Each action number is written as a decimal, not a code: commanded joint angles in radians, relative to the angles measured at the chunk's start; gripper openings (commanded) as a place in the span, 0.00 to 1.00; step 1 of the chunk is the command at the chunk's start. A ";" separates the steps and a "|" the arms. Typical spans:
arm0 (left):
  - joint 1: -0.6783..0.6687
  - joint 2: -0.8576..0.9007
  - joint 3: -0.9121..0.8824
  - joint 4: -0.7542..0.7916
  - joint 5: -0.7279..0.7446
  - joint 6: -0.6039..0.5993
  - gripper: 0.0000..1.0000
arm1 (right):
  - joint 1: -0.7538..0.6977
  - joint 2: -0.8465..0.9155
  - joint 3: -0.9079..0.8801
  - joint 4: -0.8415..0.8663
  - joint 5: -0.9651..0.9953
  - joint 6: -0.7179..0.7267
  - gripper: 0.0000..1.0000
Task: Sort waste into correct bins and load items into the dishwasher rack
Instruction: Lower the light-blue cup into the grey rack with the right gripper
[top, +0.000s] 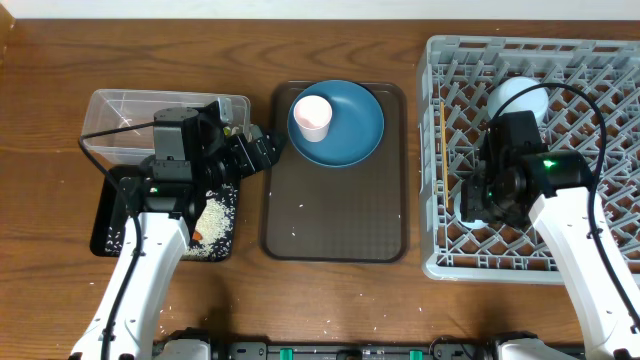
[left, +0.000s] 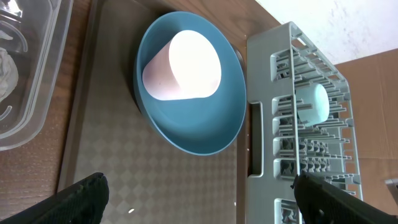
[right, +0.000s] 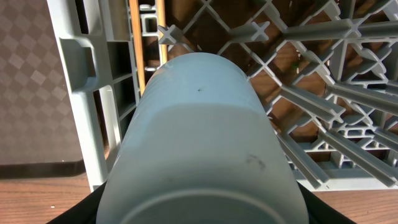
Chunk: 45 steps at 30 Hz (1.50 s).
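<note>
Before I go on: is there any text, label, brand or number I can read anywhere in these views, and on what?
No readable text in any view.
The pink cup, blue plate, light blue cup, dishwasher rack and clear box: plain, no print showing.
The wrapper in the clear box: too small to tell whether it carries print.

This looks like a robotics lab bench staged as a kitchen clean-up station. A grey dishwasher rack (top: 520, 46) sits directly on a wooden surface (top: 200, 50). Just left of the rack lies a brown serving tray (top: 335, 215) carrying a blue plate (top: 355, 135) and a pink cup (top: 313, 117). One white robot arm (top: 590, 260) reaches over the rack, and a second arm (top: 140, 270) is well left of it. Beyond the rack are a pale wall (left: 348, 25) and brown cardboard (left: 379, 106).
</note>
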 joint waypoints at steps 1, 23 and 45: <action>0.004 0.000 0.014 -0.002 -0.013 0.017 0.97 | 0.002 -0.002 -0.018 0.002 -0.023 -0.011 0.57; 0.004 0.000 0.014 -0.002 -0.013 0.017 0.97 | 0.002 0.000 -0.018 0.009 -0.097 -0.012 0.55; 0.004 0.000 0.014 -0.002 -0.013 0.017 0.97 | -0.013 0.000 0.044 0.016 -0.085 -0.039 0.80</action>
